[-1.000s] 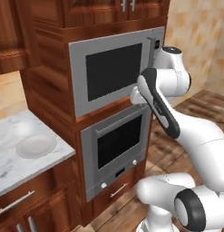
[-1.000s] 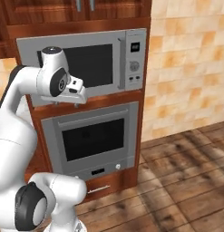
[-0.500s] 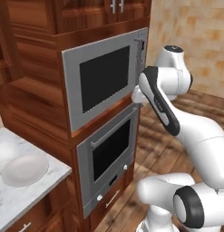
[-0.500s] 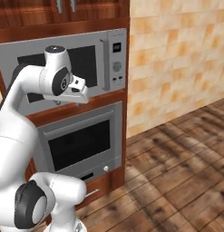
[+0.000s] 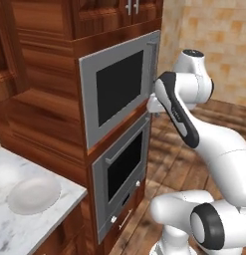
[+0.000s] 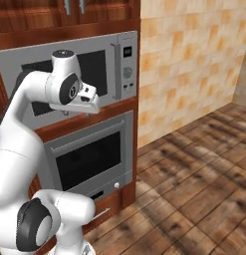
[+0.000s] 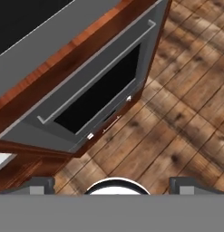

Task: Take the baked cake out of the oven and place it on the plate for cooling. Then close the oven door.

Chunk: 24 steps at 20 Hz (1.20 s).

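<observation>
Grey steel oven door [image 5: 123, 170] was fully shut, bar handle [image 7: 96, 71] running across its top edge just under the wood strip below the microwave [image 5: 117, 91]; so the cake was presumably inside and I couldn't see it; the white plate [image 5: 33, 194] sat on the marble worktop [image 5: 17, 229] off to the left of the oven column, well apart from the arm. Claw [image 7: 111, 183] was spread wide with nothing in it, hovering up at microwave height and looking down over the oven [image 6: 89, 158]. My take on doing this step right: bring the claw down square onto the middle of that handle, one finger on each side of the bar, close firmly, then pull out and down along the door's arc instead of yanking straight back; grabbing near one end would probably twist or slip off.
</observation>
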{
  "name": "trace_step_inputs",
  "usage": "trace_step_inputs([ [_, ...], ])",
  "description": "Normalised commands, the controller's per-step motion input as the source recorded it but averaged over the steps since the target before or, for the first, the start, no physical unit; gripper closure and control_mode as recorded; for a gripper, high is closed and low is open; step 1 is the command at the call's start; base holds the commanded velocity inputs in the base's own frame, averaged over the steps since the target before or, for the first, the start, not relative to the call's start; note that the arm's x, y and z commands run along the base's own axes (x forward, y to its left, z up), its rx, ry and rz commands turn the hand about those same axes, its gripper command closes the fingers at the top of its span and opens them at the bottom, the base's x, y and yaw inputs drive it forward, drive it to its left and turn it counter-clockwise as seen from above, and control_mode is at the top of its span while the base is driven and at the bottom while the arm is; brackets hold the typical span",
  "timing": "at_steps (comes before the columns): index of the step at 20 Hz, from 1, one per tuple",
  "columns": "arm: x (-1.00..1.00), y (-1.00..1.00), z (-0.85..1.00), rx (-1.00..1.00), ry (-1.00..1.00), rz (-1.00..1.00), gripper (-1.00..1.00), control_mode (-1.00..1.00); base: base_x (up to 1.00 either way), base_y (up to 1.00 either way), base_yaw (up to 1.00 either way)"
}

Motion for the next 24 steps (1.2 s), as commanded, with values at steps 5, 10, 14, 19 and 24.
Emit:
trace_step_inputs([
  [5,0.0,0.0,0.0,0.0,0.0,0.0,-1.0,1.0,0.0,0.63,-0.14],
  [10,0.0,0.0,0.0,0.0,0.0,0.0,-1.0,1.0,-0.16,0.47,-0.1],
  [14,0.0,0.0,0.0,0.0,0.0,0.0,-1.0,1.0,-0.19,0.06,-0.05],
  [19,0.0,0.0,0.0,0.0,0.0,0.0,-1.0,1.0,-0.1,0.0,-0.01],
  [24,0.0,0.0,0.0,0.0,0.0,0.0,-1.0,1.0,0.0,0.01,0.0],
])
